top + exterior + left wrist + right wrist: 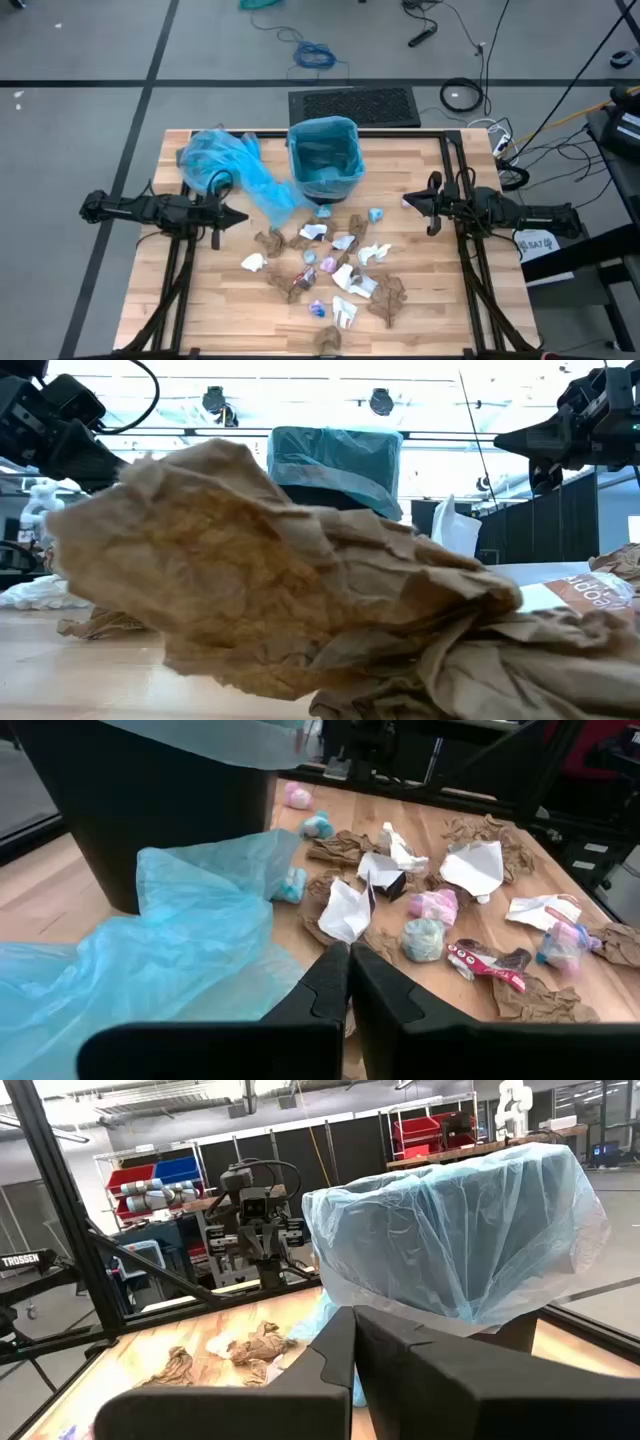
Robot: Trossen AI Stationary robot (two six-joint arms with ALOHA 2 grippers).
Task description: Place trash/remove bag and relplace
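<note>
Currently the trash [335, 270] is spread over the middle and near part of the wooden table [200, 320]: crumpled brown and white paper wads, with a few pale blue and pink bits among them. One large brown wad [290, 610] is seen lying close in front of the low camera. At the far edge of the table a dark trash bin [325, 160] is standing upright, lined with a pale blue bag [460, 1230] that is folded over its rim. A second, loose blue bag [235, 165] is lying crumpled on the table just beside the bin, on its left. The left gripper [240, 215] is held above the table near this loose bag, its fingers pressed together and holding nothing. The right gripper [408, 200] is held at the right side of the table, also fully closed and empty.
</note>
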